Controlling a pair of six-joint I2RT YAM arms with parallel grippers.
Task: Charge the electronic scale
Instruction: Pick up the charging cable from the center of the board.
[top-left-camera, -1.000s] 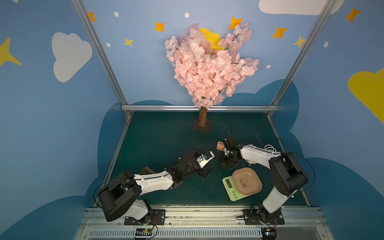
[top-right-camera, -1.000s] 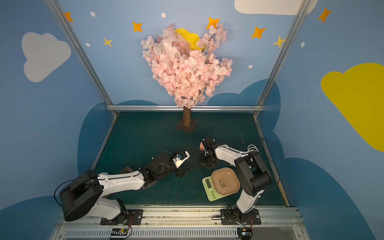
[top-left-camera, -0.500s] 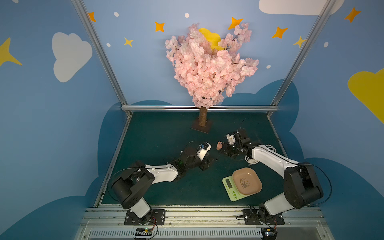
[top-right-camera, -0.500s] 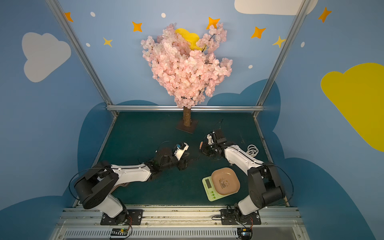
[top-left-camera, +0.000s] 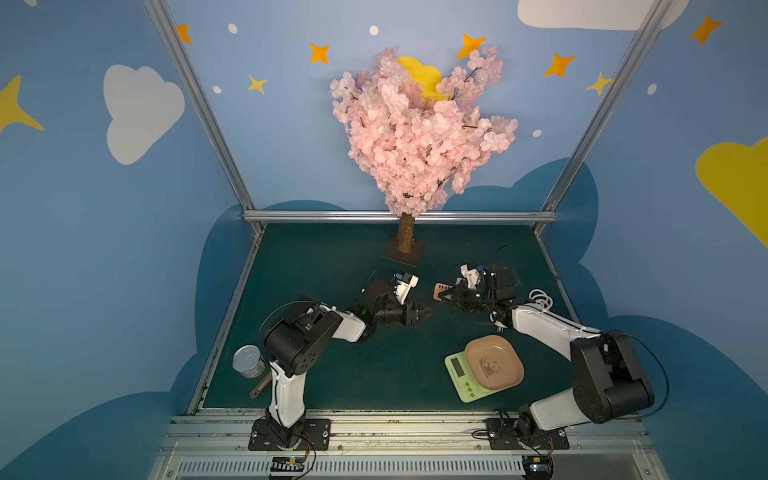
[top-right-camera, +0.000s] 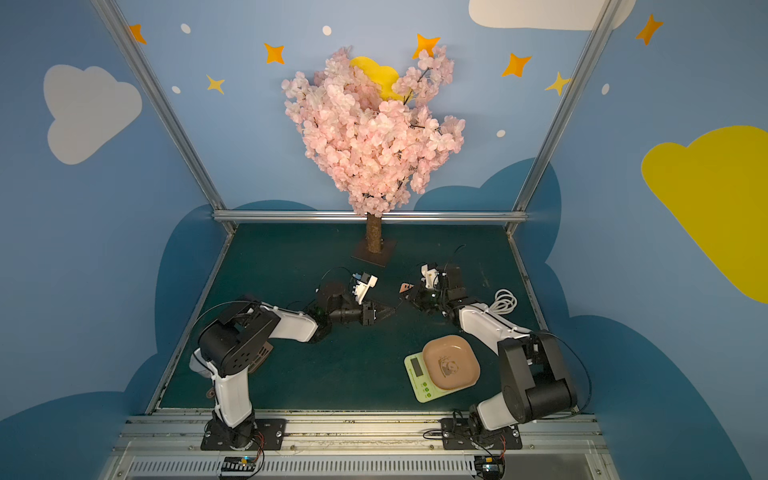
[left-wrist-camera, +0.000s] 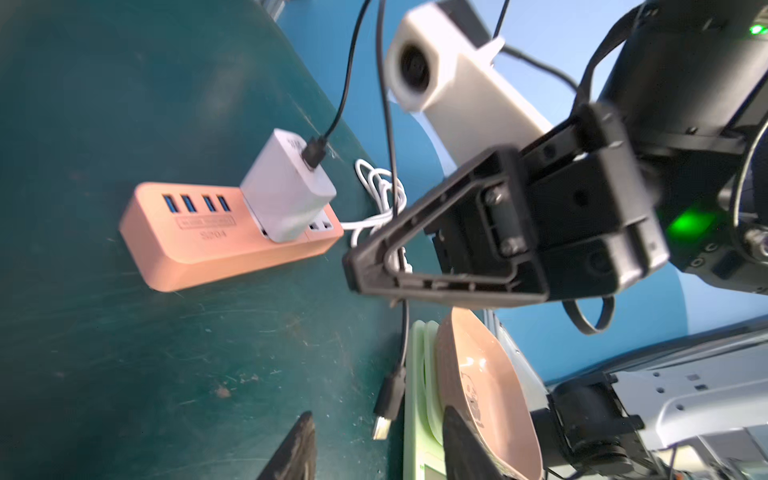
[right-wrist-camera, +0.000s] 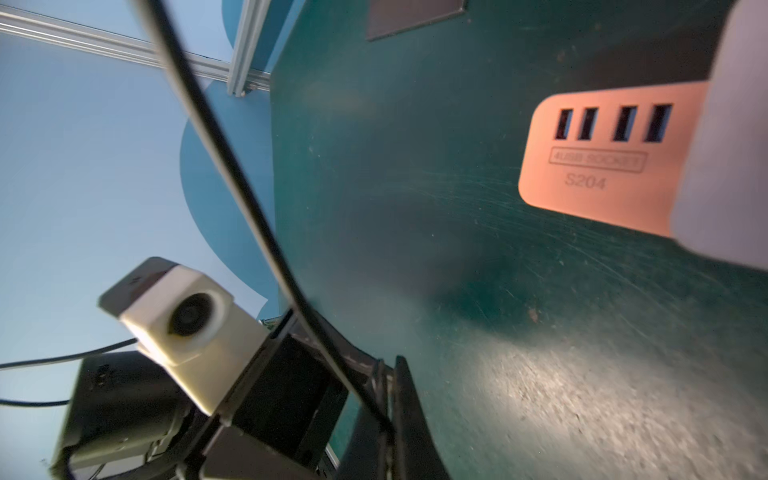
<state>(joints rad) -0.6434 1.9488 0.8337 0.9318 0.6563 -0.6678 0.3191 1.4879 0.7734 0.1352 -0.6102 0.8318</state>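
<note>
The electronic scale (top-left-camera: 461, 376) is pale green with a pinkish-tan panda tray (top-left-camera: 492, 361). It lies at the front right in both top views (top-right-camera: 419, 380) and shows edge-on in the left wrist view (left-wrist-camera: 415, 374). My right gripper (left-wrist-camera: 357, 270) is shut on a thin black cable (right-wrist-camera: 232, 158), above the table beside the orange power strip (left-wrist-camera: 224, 237). The cable runs from the white charger block (left-wrist-camera: 286, 195) plugged into the strip. Its free plug (left-wrist-camera: 388, 399) hangs below the right gripper, between the spread fingers of my open left gripper (left-wrist-camera: 378, 415), touching neither. The two grippers meet tip to tip mid-table (top-left-camera: 430, 311).
A pink blossom tree stands on a brown base (top-left-camera: 403, 257) at the back centre. A coiled white cable (top-left-camera: 540, 297) lies by the right wall. A tin can (top-left-camera: 247, 361) and a brown utensil (top-left-camera: 259, 388) sit at the front left, near the left arm's base.
My left gripper has moved right towards the right gripper, and its jaws have narrowed around the hanging plug. The right gripper has shifted back, away from the scale, still shut on the cable.
</note>
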